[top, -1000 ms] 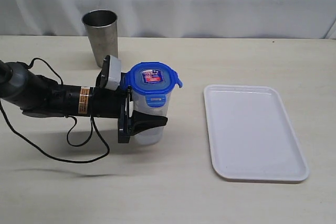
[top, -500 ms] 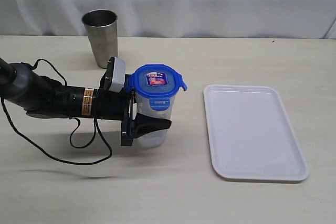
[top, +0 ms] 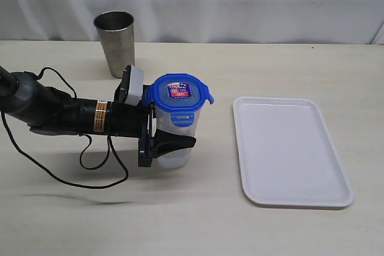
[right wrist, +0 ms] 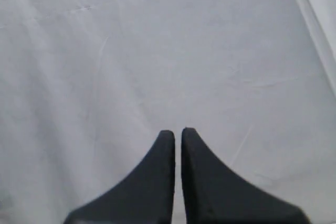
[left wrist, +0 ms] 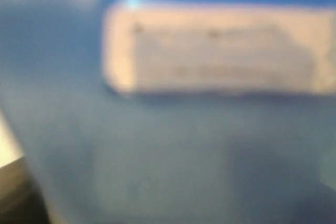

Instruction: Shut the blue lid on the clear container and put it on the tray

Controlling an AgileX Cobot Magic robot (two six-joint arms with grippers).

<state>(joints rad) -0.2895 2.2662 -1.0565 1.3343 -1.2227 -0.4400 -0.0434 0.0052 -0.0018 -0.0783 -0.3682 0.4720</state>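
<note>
The clear container (top: 175,148) stands upright left of the middle of the table, with the blue lid (top: 178,92) seated on its top and the red-and-white sticker facing up. My left gripper (top: 179,129) reaches in from the left and is shut on the container's body. Its near finger (top: 174,142) lies across the front wall, and the far finger is hidden behind. I cannot tell whether the base touches the table. The left wrist view is only a close blur of blue lid (left wrist: 63,77). The white tray (top: 290,150) lies empty to the right. My right gripper (right wrist: 178,132) is shut on nothing.
A steel cup (top: 115,41) stands at the back left, behind my left arm. The arm's black cable (top: 90,178) loops on the table in front of it. A gap of bare table separates the container from the tray's left rim (top: 236,142).
From one second ago to half a second ago, my left gripper shifted slightly right with the container in it. Since then only my right gripper has moved, upward.
</note>
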